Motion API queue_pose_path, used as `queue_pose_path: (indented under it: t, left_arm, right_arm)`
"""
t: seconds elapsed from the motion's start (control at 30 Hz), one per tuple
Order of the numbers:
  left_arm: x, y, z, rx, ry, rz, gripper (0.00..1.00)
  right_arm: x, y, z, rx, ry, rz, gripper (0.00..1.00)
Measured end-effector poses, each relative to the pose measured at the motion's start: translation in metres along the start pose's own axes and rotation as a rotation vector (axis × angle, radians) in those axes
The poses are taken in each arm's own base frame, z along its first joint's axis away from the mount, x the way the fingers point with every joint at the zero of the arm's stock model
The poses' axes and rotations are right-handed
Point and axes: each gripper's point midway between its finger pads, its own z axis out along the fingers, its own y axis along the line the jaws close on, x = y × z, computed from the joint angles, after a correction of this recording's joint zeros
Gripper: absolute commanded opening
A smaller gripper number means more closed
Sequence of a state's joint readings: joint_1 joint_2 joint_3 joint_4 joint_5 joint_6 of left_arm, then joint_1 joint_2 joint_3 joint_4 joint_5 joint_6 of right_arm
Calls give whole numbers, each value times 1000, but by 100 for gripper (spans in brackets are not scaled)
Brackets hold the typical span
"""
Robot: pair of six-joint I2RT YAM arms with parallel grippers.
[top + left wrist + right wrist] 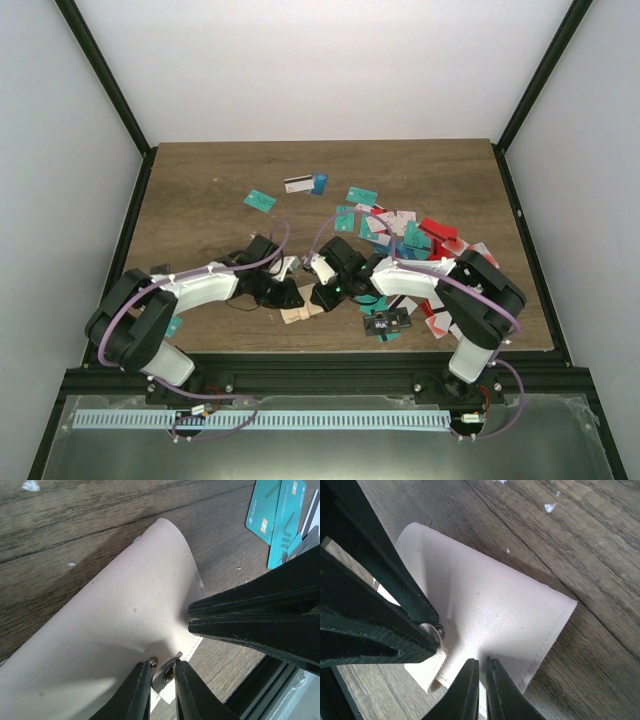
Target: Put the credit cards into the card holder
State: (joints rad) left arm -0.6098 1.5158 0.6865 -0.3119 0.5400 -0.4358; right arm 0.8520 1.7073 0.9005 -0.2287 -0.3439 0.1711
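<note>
The card holder point(298, 314) lies on the wooden surface point(200, 200) near the front edge, between the two arms, which cover most of it in the top view. The left gripper point(162, 672) has its jaws narrow and pinches the holder's edge at the small metal snap. The right gripper point(481, 667) has its jaws almost together on another edge of the same holder. The credit cards point(400, 235) lie scattered behind and to the right, some half hidden under the right arm.
</note>
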Motion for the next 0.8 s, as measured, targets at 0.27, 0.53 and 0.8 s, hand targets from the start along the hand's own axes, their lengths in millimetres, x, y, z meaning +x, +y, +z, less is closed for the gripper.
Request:
queue_pose_path:
  t: [0.27,0.53,0.8]
  left_arm:
    - [-1,-1,3,1,-4,12,4]
    - [-6,-5,2,3,-20,29,4]
    - [-13,-10,-5,-13,-59,65,4]
  right_arm:
    - [1,-1,1,-3,-2,0,7]
    - [1,0,1,-12,-5,0,6]
    - [1,0,1,-15,-6,-1,5]
